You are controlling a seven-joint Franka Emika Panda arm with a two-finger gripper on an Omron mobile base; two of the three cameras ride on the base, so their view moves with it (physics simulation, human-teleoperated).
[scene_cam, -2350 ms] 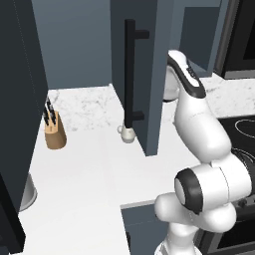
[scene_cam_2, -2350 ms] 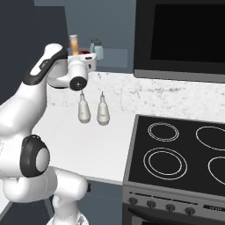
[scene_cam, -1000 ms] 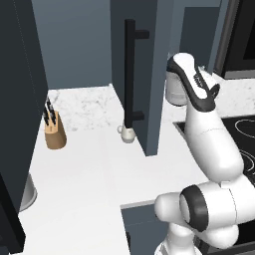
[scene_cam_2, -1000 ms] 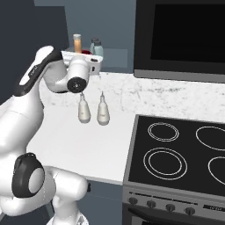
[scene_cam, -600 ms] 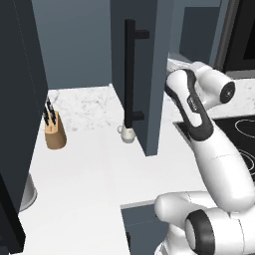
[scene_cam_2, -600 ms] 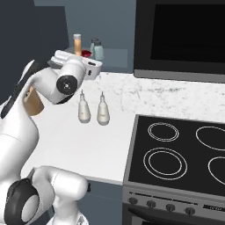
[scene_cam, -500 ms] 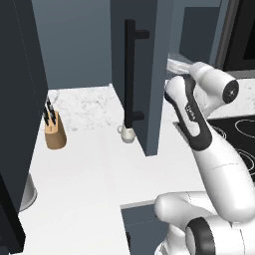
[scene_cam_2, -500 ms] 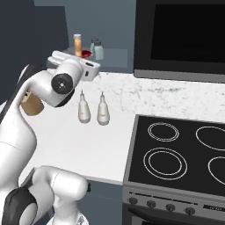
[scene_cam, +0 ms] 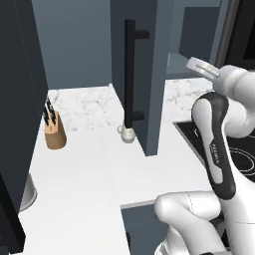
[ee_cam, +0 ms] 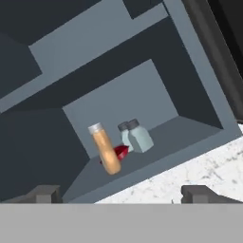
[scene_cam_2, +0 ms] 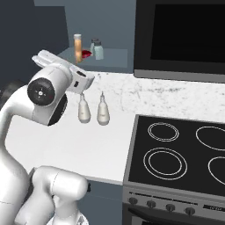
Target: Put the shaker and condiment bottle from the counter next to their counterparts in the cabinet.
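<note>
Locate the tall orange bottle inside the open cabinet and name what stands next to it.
In the right base view, the tall orange bottle stands on the cabinet shelf's left part, beside a small red thing and two pale blue-grey shakers.

The left base view looks forward and down from behind the arm's left, over the white marble-look counter [scene_cam: 114, 169] toward the dark slate-blue cabinet door [scene_cam: 142, 74]. The right base view faces the same counter [scene_cam_2: 101, 140] from the other side. The tilted hand view peers closer into the open cabinet shelf [ee_cam: 156, 137].
</note>
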